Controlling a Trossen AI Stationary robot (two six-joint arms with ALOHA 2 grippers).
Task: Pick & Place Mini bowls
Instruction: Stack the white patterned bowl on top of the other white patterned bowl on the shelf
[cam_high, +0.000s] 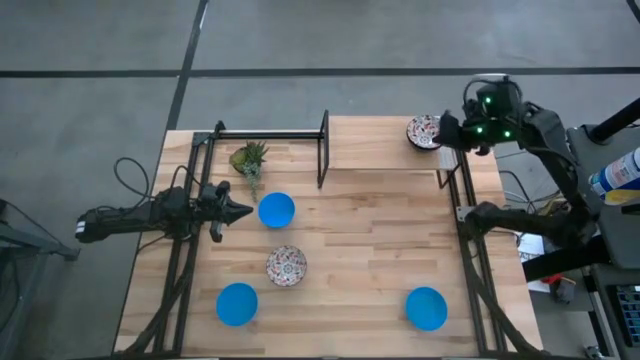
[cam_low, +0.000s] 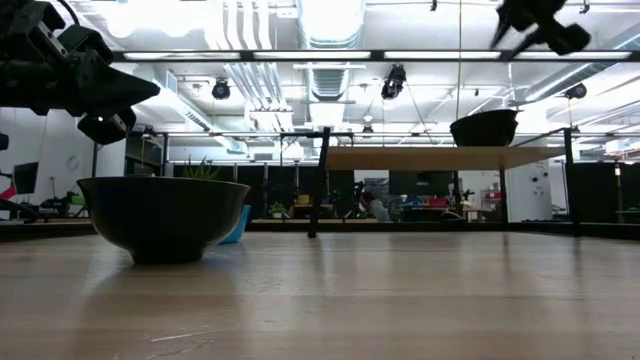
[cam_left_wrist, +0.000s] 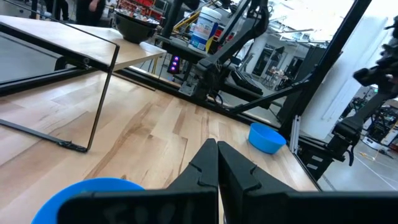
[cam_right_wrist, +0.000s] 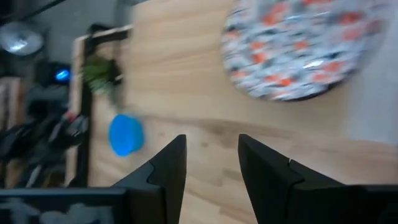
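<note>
Three blue mini bowls sit on the table: one (cam_high: 276, 210) just beyond my left gripper's tips, one near left (cam_high: 237, 303), one near right (cam_high: 427, 308). A floral mini bowl (cam_high: 286, 265) stands mid-table. Another floral bowl (cam_high: 424, 131) (cam_right_wrist: 298, 50) rests on the raised wooden shelf (cam_high: 380, 145) at the far right. My left gripper (cam_high: 238, 210) (cam_left_wrist: 217, 158) is shut and hovers level above the table beside the blue bowl (cam_left_wrist: 81, 196). My right gripper (cam_high: 452, 130) (cam_right_wrist: 211, 155) is open, high over the shelf, just right of the floral bowl.
A small green plant (cam_high: 248, 160) stands behind the left gripper. The shelf's black frame and post (cam_high: 323, 150) rise at the table's far middle. Black rails (cam_high: 465, 250) run along both sides. The floral bowl stands large and dark in the low view (cam_low: 165, 215).
</note>
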